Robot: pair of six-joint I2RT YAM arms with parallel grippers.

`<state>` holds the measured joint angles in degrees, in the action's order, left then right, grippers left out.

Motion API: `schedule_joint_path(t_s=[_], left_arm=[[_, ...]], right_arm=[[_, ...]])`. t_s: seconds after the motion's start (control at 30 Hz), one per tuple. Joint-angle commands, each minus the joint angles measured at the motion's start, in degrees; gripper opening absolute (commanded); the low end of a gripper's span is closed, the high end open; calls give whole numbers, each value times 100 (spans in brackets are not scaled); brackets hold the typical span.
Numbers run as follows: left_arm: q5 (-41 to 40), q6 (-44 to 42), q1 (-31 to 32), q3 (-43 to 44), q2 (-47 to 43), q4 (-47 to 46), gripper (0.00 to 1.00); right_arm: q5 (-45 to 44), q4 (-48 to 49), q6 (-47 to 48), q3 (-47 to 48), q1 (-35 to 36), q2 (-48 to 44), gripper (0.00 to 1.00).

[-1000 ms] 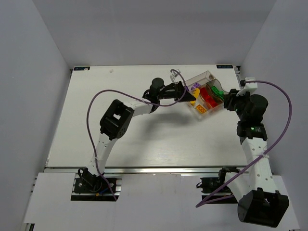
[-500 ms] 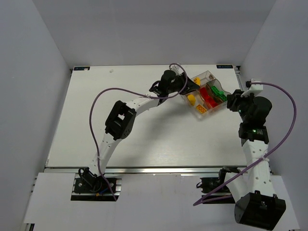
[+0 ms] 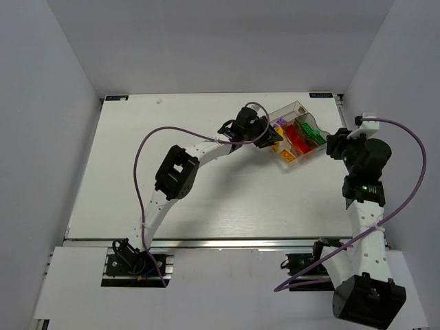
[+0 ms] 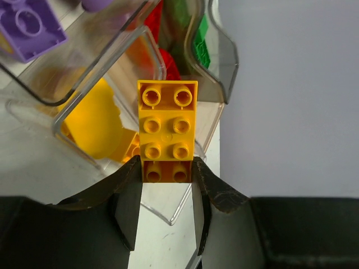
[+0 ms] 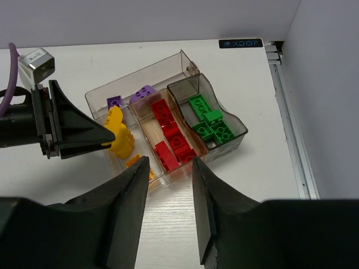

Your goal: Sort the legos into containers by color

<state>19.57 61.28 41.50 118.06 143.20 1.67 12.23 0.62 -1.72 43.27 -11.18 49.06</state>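
The clear box (image 3: 297, 108) stands at the table's back right, with purple (image 5: 145, 92), yellow (image 5: 117, 136), red (image 5: 171, 134) and green bricks (image 5: 210, 120) in separate compartments. My left gripper (image 3: 269, 140) is shut on a yellow-orange brick (image 4: 167, 130) and holds it over the box's near-left end, above the yellow compartment (image 4: 92, 120). My right gripper (image 5: 170, 185) is open and empty, just right of the box, with its fingers (image 5: 129, 213) above the table beside the green compartment.
The right table edge and a metal rail (image 5: 289, 112) run close beside the box. Grey walls stand around the table. A purple cable (image 3: 148, 141) loops over the left arm.
My left gripper has moved right and down over the box's near-left end with the yellow-orange brick in it. The right arm has drawn back slightly to the right.
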Motion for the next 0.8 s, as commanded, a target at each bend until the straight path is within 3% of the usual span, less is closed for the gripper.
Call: schedule_joint_path(t_s=[0.0,0.03,0.2,0.37,0.6,0.7,0.77], left_arm=[[178,-98,34,112,-55,157,23],[187,-107,34,190,-11,184,36],[257,-107,34,244,42,281,49],[336,-107,34,217,-2,264,73],[416,-133,87,-134,-563,-96,72],[381,-405,87,-380,-1037,-297,66],[293,-888,87,-765,-1678,-369,59]], right_arm=[[69,324,-110,-46,-51,-107,42],[69,333,-101,-55,-60,-107,42],[69,342,-110,-64,-95,-98,42],[113,342,-110,-73,-112,-81,42],[175,342,-118,-73,-130,-72,44],[323,333,-83,-81,-156,-63,49],[490,333,-13,-99,-156,-37,60]])
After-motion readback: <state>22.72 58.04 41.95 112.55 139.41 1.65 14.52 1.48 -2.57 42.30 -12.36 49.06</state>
